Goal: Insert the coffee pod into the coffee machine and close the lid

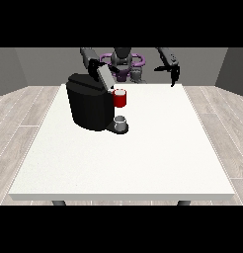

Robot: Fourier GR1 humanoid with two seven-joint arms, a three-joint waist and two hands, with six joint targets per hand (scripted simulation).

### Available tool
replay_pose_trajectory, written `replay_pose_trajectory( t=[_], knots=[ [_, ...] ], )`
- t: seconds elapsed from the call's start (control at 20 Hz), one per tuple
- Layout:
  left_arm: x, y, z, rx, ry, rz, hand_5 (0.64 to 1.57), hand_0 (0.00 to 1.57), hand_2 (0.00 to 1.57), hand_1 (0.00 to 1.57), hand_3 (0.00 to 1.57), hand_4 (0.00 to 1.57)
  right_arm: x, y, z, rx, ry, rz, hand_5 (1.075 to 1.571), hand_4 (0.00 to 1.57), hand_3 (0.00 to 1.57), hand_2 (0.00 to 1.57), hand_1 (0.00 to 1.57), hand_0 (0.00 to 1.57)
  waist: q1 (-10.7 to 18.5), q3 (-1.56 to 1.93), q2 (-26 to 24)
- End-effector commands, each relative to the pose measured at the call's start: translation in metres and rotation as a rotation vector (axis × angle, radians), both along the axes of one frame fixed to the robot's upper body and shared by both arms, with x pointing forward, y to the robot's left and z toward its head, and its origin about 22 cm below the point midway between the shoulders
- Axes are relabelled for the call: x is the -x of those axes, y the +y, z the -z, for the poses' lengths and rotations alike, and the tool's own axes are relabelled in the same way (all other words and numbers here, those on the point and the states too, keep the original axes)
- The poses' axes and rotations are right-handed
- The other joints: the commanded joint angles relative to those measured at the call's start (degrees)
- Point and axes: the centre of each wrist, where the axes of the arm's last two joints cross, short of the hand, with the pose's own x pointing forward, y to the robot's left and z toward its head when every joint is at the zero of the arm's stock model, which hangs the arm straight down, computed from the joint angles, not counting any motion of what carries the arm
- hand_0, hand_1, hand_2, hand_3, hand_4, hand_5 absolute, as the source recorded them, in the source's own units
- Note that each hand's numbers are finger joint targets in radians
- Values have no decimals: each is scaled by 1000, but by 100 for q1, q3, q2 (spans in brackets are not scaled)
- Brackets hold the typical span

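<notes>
Lid raised on the coffee machine (89, 106)
The hand at the view's left (96, 65) touches the lid (105, 75); finger positions cannot be told, coffee pod seen in the red holder.

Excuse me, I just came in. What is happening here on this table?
A humanoid robot stands behind a white table with a black coffee machine on it. The machine's lid is tilted up, and the hand at the view's left is at that lid. The red pod holder sits at the machine's front, above a small grey cup. The hand at the view's right hangs in the air, away from the machine, holding nothing.
</notes>
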Motion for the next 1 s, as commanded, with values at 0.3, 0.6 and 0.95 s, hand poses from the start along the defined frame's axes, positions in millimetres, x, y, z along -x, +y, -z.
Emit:
replay_pose_trajectory(
  t=[0.3,0.6,0.95],
  knots=[
    [-13,-6,-3,18,-34,-12,1571,0,0,0,0,343,-22,-12,-13,-20,-34,-15,1571,385,0,0,0,0,58,28,453],
    [-22,-9,-4,18,-32,-21,1571,0,0,0,0,377,-25,19,-25,62,-50,-78,1571,441,0,0,0,0,109,26,528],
    [-36,1,-23,31,-21,33,1571,0,0,0,0,394,-36,30,-50,103,-45,-38,1571,442,0,0,0,0,473,28,452]
  ],
)
